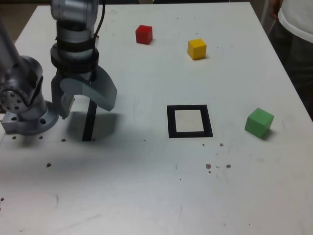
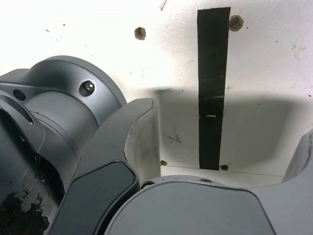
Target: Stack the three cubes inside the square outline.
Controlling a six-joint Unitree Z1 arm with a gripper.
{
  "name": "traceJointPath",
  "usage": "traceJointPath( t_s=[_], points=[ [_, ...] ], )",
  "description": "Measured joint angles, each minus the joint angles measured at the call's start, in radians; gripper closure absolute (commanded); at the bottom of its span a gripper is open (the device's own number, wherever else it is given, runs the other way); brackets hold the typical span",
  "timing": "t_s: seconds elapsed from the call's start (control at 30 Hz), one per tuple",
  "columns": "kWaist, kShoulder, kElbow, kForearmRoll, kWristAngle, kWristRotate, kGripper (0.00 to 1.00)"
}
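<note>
A: On the white tabletop [image 1: 146,186], toward the exterior view's left, we see the arm standing over its base with the end effector [image 1: 85,100] pointing down, jaws spread wide and nothing between them.

B: We read it the same. It hangs above the thin black strip [image 1: 88,125], well apart from every cube.

A: Where do we place the cubes? The red cube [image 1: 144,34] sits at the far side, the yellow cube [image 1: 196,49] near it toward the exterior view's right, both resting flat.

B: And the green cube [image 1: 259,122] lies just beside the square outline [image 1: 170,121], on that outline's right in the exterior view, not touching it. It sits turned, one corner toward the camera, so its edges run askew to the outline's sides.

A: The outline itself is empty of cubes; its pale centre shows whole. Being cubes, none has a long axis we can name. The strip does: it runs from near to far in the exterior view.

B: What does the wrist view add? We get the strip [image 2: 213,88] close, the end effector's [image 2: 230,161] shadow across it, small holes in the tabletop [image 2: 98,24], and the arm's grey base [image 2: 63,107].

A: No cube and no outline appear there; only the exterior view shows those. It also shows a person [image 1: 293,29] at the far right edge.
</note>
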Motion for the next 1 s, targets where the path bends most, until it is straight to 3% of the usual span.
traceJointPath(
  t_s=[0.73, 1.0],
  points=[
    [-0.001, -0.017, 0.002, 0.008, 0.001, 0.0, 0.01],
    [0.023, -0.014, -0.039, 0.018, 0.033, 0.028, 0.0]
  ],
)
